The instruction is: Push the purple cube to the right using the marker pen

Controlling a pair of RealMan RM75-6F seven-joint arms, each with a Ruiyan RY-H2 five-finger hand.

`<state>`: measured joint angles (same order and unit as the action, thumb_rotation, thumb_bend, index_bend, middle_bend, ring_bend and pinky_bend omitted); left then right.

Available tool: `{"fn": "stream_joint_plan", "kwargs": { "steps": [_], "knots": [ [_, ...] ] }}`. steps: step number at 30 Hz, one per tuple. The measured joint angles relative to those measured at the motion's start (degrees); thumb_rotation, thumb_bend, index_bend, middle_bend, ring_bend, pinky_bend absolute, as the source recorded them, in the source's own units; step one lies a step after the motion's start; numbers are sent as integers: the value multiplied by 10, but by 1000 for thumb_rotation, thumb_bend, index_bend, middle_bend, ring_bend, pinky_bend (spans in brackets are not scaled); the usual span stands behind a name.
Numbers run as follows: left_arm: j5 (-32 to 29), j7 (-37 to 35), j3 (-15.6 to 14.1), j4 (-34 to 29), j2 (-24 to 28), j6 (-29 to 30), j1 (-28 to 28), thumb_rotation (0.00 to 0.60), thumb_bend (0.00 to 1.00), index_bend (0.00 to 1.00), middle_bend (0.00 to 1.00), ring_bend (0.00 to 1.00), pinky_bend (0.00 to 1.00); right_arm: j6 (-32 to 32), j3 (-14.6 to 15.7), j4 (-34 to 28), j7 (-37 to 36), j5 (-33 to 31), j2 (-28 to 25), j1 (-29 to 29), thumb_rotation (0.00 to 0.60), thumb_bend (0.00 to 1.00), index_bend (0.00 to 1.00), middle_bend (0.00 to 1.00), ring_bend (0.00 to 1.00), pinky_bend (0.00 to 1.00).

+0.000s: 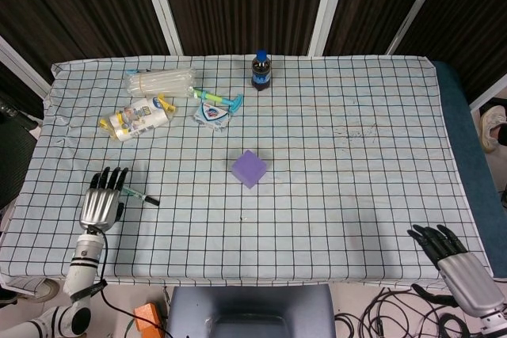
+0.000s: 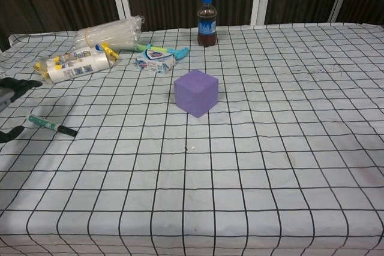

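The purple cube [image 1: 250,169] [image 2: 196,92] stands near the middle of the checked table. The marker pen [image 1: 141,195] [image 2: 51,126] lies flat on the cloth far to the cube's left, its black tip pointing towards the cube. My left hand [image 1: 103,201] rests just left of the pen with its fingers spread and nothing in them. In the chest view only the fingertips [image 2: 12,83] show at the left edge. My right hand [image 1: 453,252] hangs off the table's front right corner, fingers apart and empty.
A cola bottle [image 1: 261,70] [image 2: 207,21] stands at the back centre. A plastic sleeve of straws [image 1: 161,81], a pack of white rolls lying down, a small packet [image 1: 214,112] and a green and blue tool with a T-shaped head sit at the back left.
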<state>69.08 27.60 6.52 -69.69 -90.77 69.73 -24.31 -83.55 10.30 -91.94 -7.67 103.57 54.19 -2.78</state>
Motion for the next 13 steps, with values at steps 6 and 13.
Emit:
{"fn": "stream_joint_plan", "kwargs": {
  "steps": [6,13],
  "knots": [
    [108,-126,-61,-126,100,63,49,600,385,0,0,0,0,-5,-6,0,0,-13,0,4,600,365,0,182,125,94],
    [273,-314,-146,-132,170,140,101,600,376,0,0,0,0,3,-8,-7,18,-14,6,3,600,365,0,182,125,94]
  ]
}}
